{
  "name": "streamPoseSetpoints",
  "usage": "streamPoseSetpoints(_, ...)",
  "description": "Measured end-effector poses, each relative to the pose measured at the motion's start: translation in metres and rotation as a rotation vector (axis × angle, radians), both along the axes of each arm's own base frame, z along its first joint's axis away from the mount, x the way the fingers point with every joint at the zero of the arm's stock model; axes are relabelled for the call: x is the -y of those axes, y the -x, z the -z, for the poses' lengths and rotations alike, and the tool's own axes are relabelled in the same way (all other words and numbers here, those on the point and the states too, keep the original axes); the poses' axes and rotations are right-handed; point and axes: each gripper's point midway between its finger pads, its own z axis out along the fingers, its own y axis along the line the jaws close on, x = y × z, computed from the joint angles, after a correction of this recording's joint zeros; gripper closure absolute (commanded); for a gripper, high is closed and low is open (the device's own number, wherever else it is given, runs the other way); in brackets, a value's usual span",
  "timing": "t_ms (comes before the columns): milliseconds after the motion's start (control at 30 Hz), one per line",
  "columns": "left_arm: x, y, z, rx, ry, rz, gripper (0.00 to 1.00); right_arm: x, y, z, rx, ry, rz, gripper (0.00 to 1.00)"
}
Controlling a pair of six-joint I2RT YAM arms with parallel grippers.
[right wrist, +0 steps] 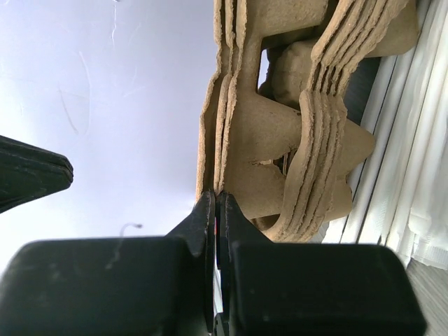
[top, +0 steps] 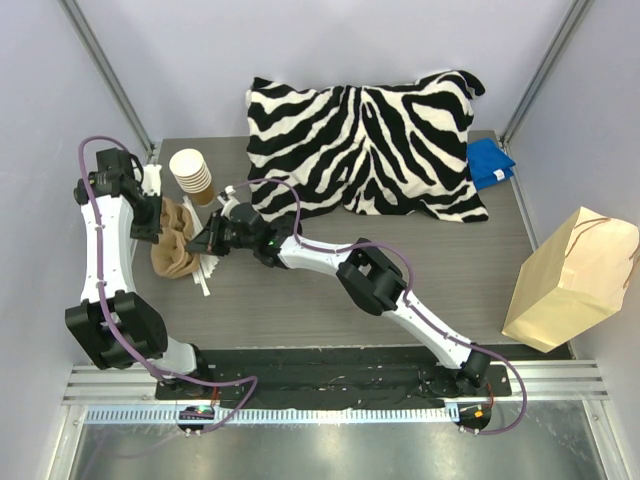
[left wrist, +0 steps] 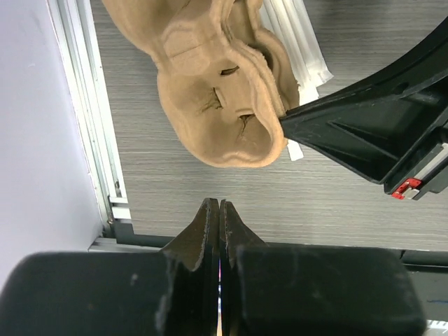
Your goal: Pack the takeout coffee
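The takeout coffee things are in view in the top frame. A stack of brown pulp cup carriers (top: 175,250) (left wrist: 217,84) (right wrist: 280,126) lies at the table's left side. My right gripper (top: 203,245) (right wrist: 217,194) reaches across to it and is shut, its tips against the edge of the stack's outer layers; I cannot tell whether a layer is pinched. The left gripper (top: 158,232) (left wrist: 219,203) is shut on nothing, hovering over bare table just short of the carriers. In the left wrist view, a black finger (left wrist: 336,126) of the right gripper touches the carriers' rim.
Unlidded brown cups (top: 191,172) are stacked behind the carriers. White wrapped strips (top: 206,272) (left wrist: 297,35) lie under the carriers. A zebra pillow (top: 370,140) and a blue cloth (top: 490,162) fill the back. A kraft paper bag (top: 572,280) leans at the right edge.
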Motion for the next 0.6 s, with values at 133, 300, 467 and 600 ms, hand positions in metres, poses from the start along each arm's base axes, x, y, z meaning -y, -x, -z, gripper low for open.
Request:
streamPoseSetpoints(133,0.0,0.0,0.0,0.002,0.002,-0.005,0.56,0.001,-0.002,0.0,0.001,-0.001,0.003,0.99)
streamPoseSetpoints(300,0.001,-0.019,0.001,0.032,0.042,-0.048,0.51,0.001,-0.001,-0.001,0.005,-0.002,0.001,0.99)
streamPoseSetpoints(467,0.003,-0.045,0.018,0.038,0.098,-0.084,0.55,0.001,-0.001,0.0,0.012,0.0,-0.002,0.99)
streamPoseSetpoints(600,0.005,-0.062,0.034,0.043,0.138,-0.096,0.58,0.0,-0.001,0.0,0.014,0.0,-0.005,0.99)
